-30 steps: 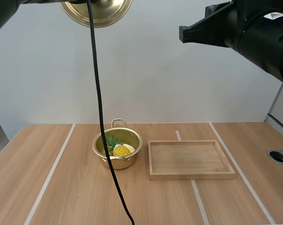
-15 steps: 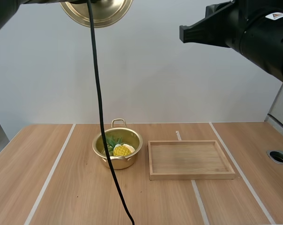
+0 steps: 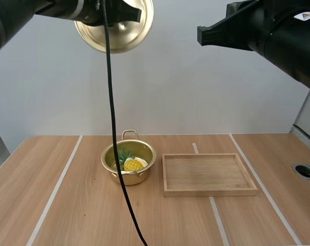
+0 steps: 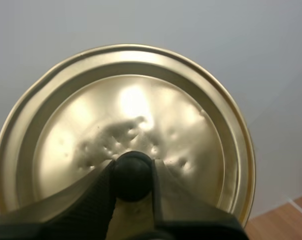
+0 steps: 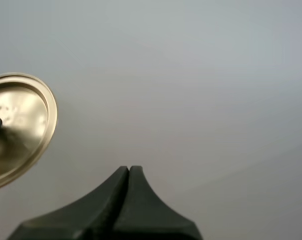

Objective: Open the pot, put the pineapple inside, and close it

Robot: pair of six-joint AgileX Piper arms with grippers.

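A gold pot (image 3: pixel 128 163) stands open on the wooden table, and a yellow pineapple with green leaves (image 3: pixel 131 162) lies inside it. High above it my left gripper (image 4: pixel 132 172) is shut on the black knob (image 4: pixel 132 170) of the gold lid (image 3: pixel 114 25), which hangs tilted in the air. The lid (image 5: pixel 16 127) is also off to the side in the right wrist view. My right gripper (image 5: pixel 128 170) is raised high at the right, its fingers together as one dark wedge with nothing in them.
A shallow wooden tray (image 3: pixel 209 174) lies to the right of the pot, with nothing in it. A round hole (image 3: pixel 305 171) sits in the table near the right edge. White lines run across the tabletop.
My left arm has carried the lid down and to the right, so more of the lid now shows. The right arm, pot and tray have not moved.
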